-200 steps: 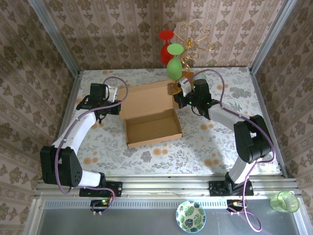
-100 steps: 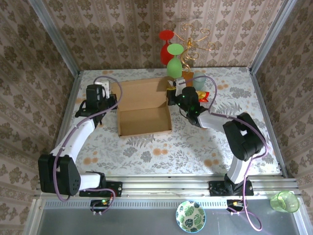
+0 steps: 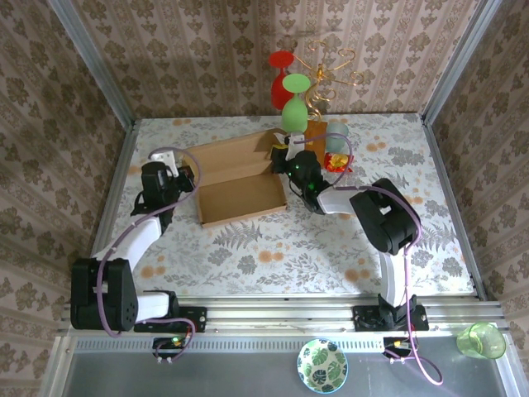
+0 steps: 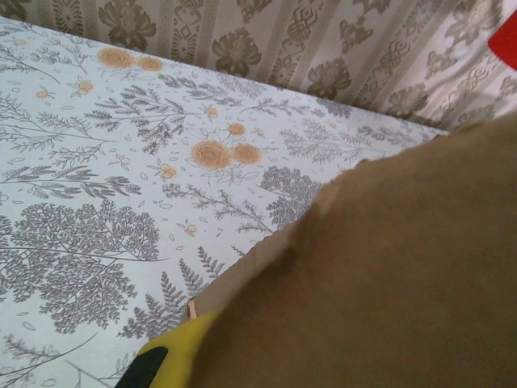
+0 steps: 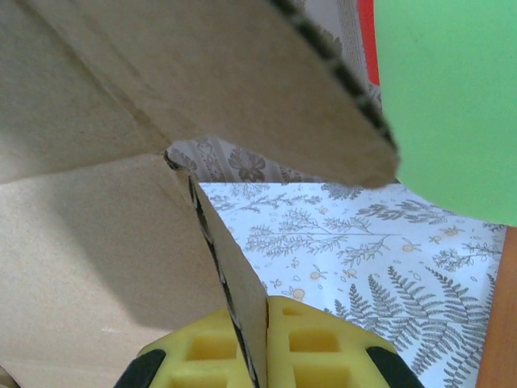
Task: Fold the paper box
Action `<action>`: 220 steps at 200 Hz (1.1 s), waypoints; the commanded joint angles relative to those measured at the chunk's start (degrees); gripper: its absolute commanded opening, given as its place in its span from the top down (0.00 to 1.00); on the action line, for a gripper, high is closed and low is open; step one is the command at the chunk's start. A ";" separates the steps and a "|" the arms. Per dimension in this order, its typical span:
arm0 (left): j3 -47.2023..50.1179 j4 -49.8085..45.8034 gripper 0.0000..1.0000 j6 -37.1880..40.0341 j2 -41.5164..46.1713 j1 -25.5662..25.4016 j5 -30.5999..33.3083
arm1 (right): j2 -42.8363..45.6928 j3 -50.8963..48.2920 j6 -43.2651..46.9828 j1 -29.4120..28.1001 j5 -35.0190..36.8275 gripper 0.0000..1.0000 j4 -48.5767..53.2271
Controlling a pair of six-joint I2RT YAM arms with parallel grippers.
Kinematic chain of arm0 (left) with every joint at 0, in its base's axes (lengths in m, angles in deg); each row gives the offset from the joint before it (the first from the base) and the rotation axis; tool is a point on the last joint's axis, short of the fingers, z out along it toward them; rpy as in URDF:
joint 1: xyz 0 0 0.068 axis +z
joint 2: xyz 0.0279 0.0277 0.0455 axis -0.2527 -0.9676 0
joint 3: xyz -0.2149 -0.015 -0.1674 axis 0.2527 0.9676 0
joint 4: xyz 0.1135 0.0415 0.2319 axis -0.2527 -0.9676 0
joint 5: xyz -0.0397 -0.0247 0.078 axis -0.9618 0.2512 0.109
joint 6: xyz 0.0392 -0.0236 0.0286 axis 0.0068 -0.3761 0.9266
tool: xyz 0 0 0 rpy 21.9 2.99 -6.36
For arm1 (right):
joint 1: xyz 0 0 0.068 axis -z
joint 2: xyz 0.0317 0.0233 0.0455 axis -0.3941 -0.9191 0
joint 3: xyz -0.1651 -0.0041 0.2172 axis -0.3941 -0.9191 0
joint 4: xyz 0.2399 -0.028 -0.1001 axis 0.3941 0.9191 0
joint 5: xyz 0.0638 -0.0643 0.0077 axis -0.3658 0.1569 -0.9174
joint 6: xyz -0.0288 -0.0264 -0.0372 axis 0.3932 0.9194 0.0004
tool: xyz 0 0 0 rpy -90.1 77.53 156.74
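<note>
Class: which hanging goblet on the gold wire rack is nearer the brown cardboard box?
The green plastic goblet; the red goblet hangs behind it, farther back.

Paper box [image 3: 240, 178] on table [image 3: 331, 240], before rack [image 3: 331, 62]

The plain brown paper box [image 3: 241, 182] lies open-topped mid-table, its lid panel tilted up along the far edge.

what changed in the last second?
The large brown cardboard box slid left and toward the back wall; its lid swung up from flat to a slant. Left end effector and right end effector followed, both staying shut on its sides. Green wine glass, leaf-patterned bowl unmoved.
</note>
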State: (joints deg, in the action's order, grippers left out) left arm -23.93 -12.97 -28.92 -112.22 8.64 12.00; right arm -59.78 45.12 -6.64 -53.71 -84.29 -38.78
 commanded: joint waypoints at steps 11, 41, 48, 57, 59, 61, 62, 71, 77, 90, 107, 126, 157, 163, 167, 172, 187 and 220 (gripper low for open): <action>4.94 12.79 1.00 -3.58 3.42 -0.37 -0.68 | -0.59 -1.64 -0.75 -0.52 2.23 1.00 -8.45; 10.16 17.70 1.00 -4.40 5.17 -0.51 1.41 | -1.49 -3.24 -0.07 -0.61 0.55 1.00 -10.22; 11.30 18.96 1.00 -4.69 5.40 -0.61 1.73 | -1.65 -3.68 0.00 -0.69 0.59 1.00 -10.52; 12.30 20.22 1.00 -5.12 5.45 -0.80 2.06 | -1.97 -4.26 -0.02 -0.70 0.66 1.00 -11.14; 12.49 20.53 1.00 -5.22 5.40 -0.84 2.10 | -2.01 -4.33 -0.10 -0.74 0.67 1.00 -11.31; 12.67 20.70 1.00 -5.32 5.44 -0.87 2.13 | -2.13 -4.46 -0.10 -0.71 0.68 1.00 -11.51; 12.71 20.83 1.00 -5.38 5.40 -0.95 2.17 | -2.17 -4.54 -0.11 -0.71 0.68 1.00 -11.60; 13.40 21.92 1.00 -5.58 5.29 -1.33 2.32 | -2.58 -5.03 -0.12 -0.70 0.68 1.00 -12.25; 13.75 22.32 1.00 -5.58 5.27 -1.64 2.57 | -2.77 -5.23 -0.29 -0.70 0.68 1.00 -12.64; 14.56 23.12 1.00 -5.53 5.44 -2.48 3.17 | -3.06 -5.67 -0.37 -0.70 0.68 1.00 -13.26; 15.83 23.46 1.00 -5.29 5.83 -3.59 3.94 | -3.08 -6.43 -0.16 -0.72 0.81 1.00 -13.53; 17.97 24.49 1.00 -5.35 6.19 -4.52 5.04 | -3.04 -7.46 -0.24 -0.70 0.99 1.00 -14.30; 21.53 25.39 1.00 -5.51 7.67 -6.14 7.04 | -2.68 -9.18 -0.48 -0.79 1.11 0.99 -15.28; 22.15 25.57 1.00 -5.48 8.14 -6.47 7.59 | -2.66 -9.58 -0.54 -0.79 1.27 0.98 -15.69; 22.50 25.63 1.00 -5.47 8.37 -6.68 7.90 | -2.73 -9.88 -0.41 -0.77 1.34 0.98 -16.08; 22.98 25.72 1.00 -5.40 8.64 -6.95 8.16 | -2.80 -10.24 -0.48 -0.73 1.54 0.97 -16.52; 24.01 25.62 1.00 -5.09 9.60 -7.82 9.17 | -2.77 -11.02 -0.49 -0.73 2.01 0.95 -17.38; 25.41 24.54 1.00 -3.42 11.13 -10.06 11.57 | -2.15 -11.96 -1.13 -0.70 2.17 0.92 -17.89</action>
State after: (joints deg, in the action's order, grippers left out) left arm -0.07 12.60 -32.83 -102.19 0.16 21.64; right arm -61.42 34.61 -5.98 -54.41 -84.27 -56.90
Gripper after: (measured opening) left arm 0.050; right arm 0.072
